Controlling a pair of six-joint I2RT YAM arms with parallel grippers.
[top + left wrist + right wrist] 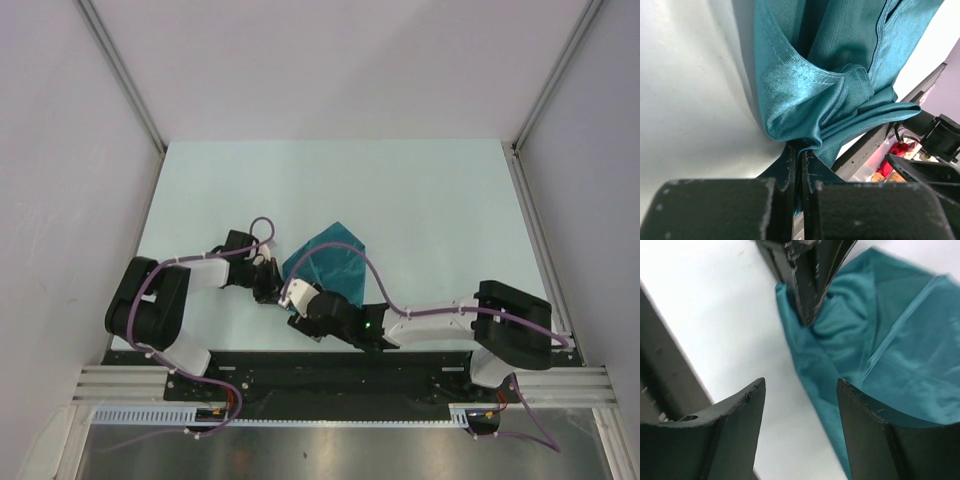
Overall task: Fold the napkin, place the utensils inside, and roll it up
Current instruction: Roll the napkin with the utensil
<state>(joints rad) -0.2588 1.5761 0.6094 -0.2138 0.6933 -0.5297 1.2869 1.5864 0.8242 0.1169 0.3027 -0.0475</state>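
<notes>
Teal napkin [820,75] — edge in left claw [796,155]

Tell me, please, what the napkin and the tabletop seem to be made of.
The napkin: woven, satin-like fabric, probably synthetic; fine ribbed weave, soft sheen, stitched hem. The tabletop: smooth, pale, hard sheet, perhaps laminate or painted board; faint reflections, no grain.

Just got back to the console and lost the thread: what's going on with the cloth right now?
The left gripper is shut on a bunched edge of the teal, slightly shiny cloth napkin, on the side nearest the arms. The right gripper sits close beside it with its jaws apart, holding nothing. The napkin lies rumpled on the pale table rather than neatly folded. No spoon shows in any view, so the folding step is not finished.
</notes>
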